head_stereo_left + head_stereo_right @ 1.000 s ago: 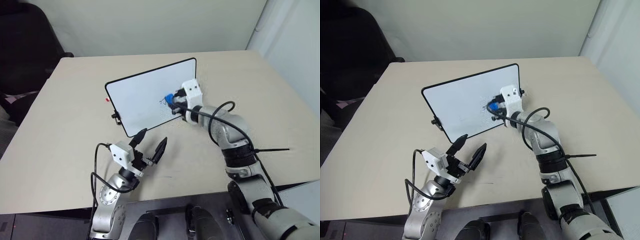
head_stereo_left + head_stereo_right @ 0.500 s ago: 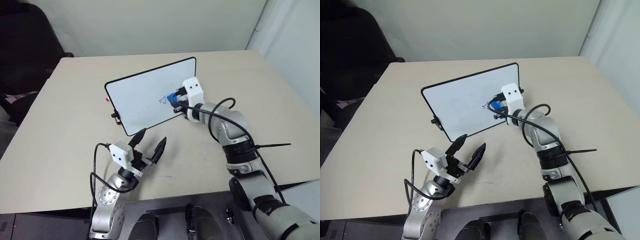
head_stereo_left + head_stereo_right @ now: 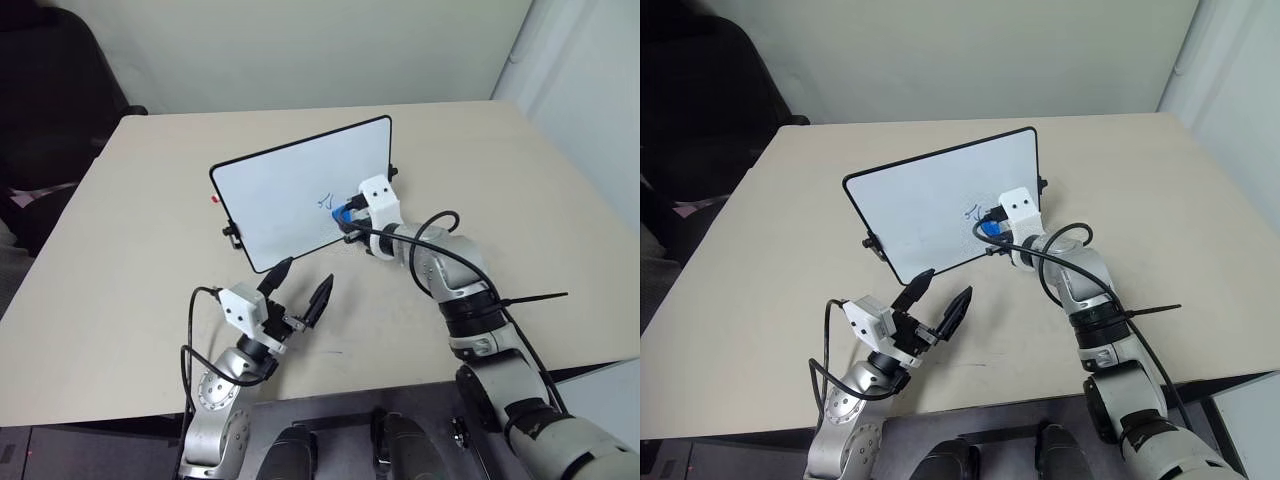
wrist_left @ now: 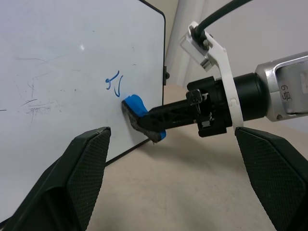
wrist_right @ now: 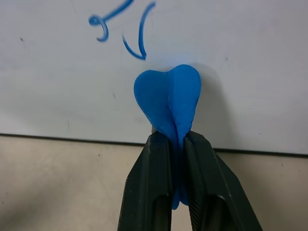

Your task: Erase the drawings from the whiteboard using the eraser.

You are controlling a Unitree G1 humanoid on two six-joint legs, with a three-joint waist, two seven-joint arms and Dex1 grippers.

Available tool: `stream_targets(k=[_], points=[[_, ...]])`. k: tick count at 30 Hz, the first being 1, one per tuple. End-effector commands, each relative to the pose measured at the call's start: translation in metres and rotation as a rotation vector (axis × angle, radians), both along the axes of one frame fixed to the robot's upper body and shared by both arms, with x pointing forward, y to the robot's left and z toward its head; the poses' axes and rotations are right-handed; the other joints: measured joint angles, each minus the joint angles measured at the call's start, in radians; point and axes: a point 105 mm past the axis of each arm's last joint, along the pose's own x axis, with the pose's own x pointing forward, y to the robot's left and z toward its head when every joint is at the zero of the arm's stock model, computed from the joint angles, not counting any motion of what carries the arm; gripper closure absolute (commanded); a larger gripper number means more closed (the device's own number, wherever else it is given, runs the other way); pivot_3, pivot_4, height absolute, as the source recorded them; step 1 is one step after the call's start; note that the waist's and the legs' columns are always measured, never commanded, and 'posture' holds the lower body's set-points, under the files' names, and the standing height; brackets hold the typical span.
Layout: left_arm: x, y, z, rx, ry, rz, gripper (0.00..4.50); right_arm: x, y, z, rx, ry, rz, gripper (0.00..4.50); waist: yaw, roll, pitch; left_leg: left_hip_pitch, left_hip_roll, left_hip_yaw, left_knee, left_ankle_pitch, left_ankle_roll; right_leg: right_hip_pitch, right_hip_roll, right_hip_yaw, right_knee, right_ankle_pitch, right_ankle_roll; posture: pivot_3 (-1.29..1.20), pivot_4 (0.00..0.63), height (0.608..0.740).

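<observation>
Scene: a beige table [image 3: 130, 220] with the whiteboard [image 3: 290, 185] standing tilted near its middle, face toward the robot.
Whiteboard: thin black frame, small black side knobs; probably light, and propped rather than fixed, so I judge a hard push could tip or slide it.
Drawings: a small blue scribble [image 5: 120, 29] of a few looping strokes, at about 4 o'clock from the centre of the board's face, close to the middle.
Eraser: the bright blue block [image 5: 168, 98] sits at 5 o'clock from the scribble, just below it, with its tip on or right at the white face; contact itself is hard to confirm.
Right gripper: [image 5: 175, 144] both black fingers are pressed together on the eraser's rear half, squeezing it so the free end bulges.
Left gripper: [image 3: 297, 285] fingers spread wide apart with nothing between them, hovering over the table at 6 o'clock from the board, close to it.
Handling: the eraser looks soft and springy, light, and grippy rather than slick; it deforms under the pinch, so the hold belongs on its back half, leaving the front free to wipe.
Risk: too tight a squeeze narrows the wiping face; too loose and the block may twist during a stroke.
Progress: scribble still legible, so wiping is unfinished.
</observation>
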Motion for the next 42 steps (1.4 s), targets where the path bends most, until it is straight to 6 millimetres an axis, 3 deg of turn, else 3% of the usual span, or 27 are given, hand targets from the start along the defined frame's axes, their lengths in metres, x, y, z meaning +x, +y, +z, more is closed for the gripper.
stream_targets(k=[1,7,14,17,21,24,28,34,38,42], points=[[-0.003,-0.002,0.011,-0.011,-0.047,-0.002,0.00,0.002,0.004,0.016,-0.008,-0.047,0.015,4.36,0.000,0.000,0.000,0.000,0.000,0.000,0.000,0.000,0.000,0.000,0.000,0.000,0.000,0.000,0.000,0.00,0.150,0.737],[-0.003,-0.003,0.011,-0.015,-0.049,-0.003,0.00,0.006,0.005,0.048,0.026,-0.118,0.019,4.36,0.000,0.000,0.000,0.000,0.000,0.000,0.000,0.000,0.000,0.000,0.000,0.000,0.000,0.000,0.000,0.00,0.150,0.737],[-0.005,-0.003,0.012,-0.019,-0.051,-0.001,0.00,-0.005,0.027,0.081,0.062,-0.207,0.081,4.36,-0.005,0.001,0.000,0.000,0.002,0.000,0.000,0.000,0.000,-0.001,0.002,0.000,0.000,0.001,-0.001,0.00,0.150,0.737],[-0.005,-0.003,0.012,-0.019,-0.051,-0.001,0.00,-0.008,0.034,0.077,0.057,-0.196,0.099,4.36,-0.005,0.001,0.000,0.000,0.006,0.000,0.000,0.000,-0.001,-0.001,0.007,0.000,-0.001,0.001,-0.001,0.00,0.150,0.737],[-0.004,-0.003,0.011,-0.014,-0.054,-0.005,0.00,-0.008,0.039,0.047,0.005,-0.116,0.098,4.36,-0.005,0.001,0.000,0.000,0.009,0.000,0.000,-0.001,-0.003,-0.002,0.010,0.000,-0.001,0.001,-0.002,0.00,0.150,0.737],[-0.004,-0.004,0.012,-0.011,-0.056,-0.008,0.00,-0.008,0.037,0.024,-0.034,-0.059,0.085,4.36,-0.005,0.001,0.000,0.000,0.009,0.000,0.000,-0.001,-0.003,-0.001,0.010,0.000,-0.001,0.001,-0.003,0.00,0.150,0.737],[-0.004,-0.005,0.012,-0.012,-0.055,-0.009,0.00,-0.005,0.027,0.010,-0.081,-0.018,0.046,4.36,-0.004,0.001,0.000,0.000,0.009,0.000,0.000,0.000,-0.004,-0.001,0.010,0.000,-0.001,0.002,-0.004,0.00,0.150,0.737],[-0.003,-0.005,0.011,-0.013,-0.053,-0.009,0.00,-0.003,0.025,0.019,-0.078,-0.038,0.042,4.36,-0.004,0.001,0.000,0.000,0.009,0.000,0.000,0.000,-0.004,-0.001,0.010,0.000,-0.001,0.002,-0.004,0.00,0.150,0.737],[-0.002,-0.006,0.011,-0.011,-0.054,-0.015,0.00,-0.004,0.028,0.049,-0.034,-0.109,0.054,4.36,-0.004,0.001,0.001,-0.001,0.009,0.000,0.000,0.000,-0.004,-0.002,0.010,0.000,-0.001,0.002,-0.004,0.00,0.150,0.737],[-0.001,-0.007,0.011,-0.014,-0.054,-0.017,0.00,-0.010,0.033,0.064,-0.018,-0.136,0.078,4.36,-0.004,0.001,0.001,-0.001,0.009,0.000,0.000,0.000,-0.004,-0.002,0.010,0.000,-0.001,0.002,-0.004,0.00,0.150,0.737]])
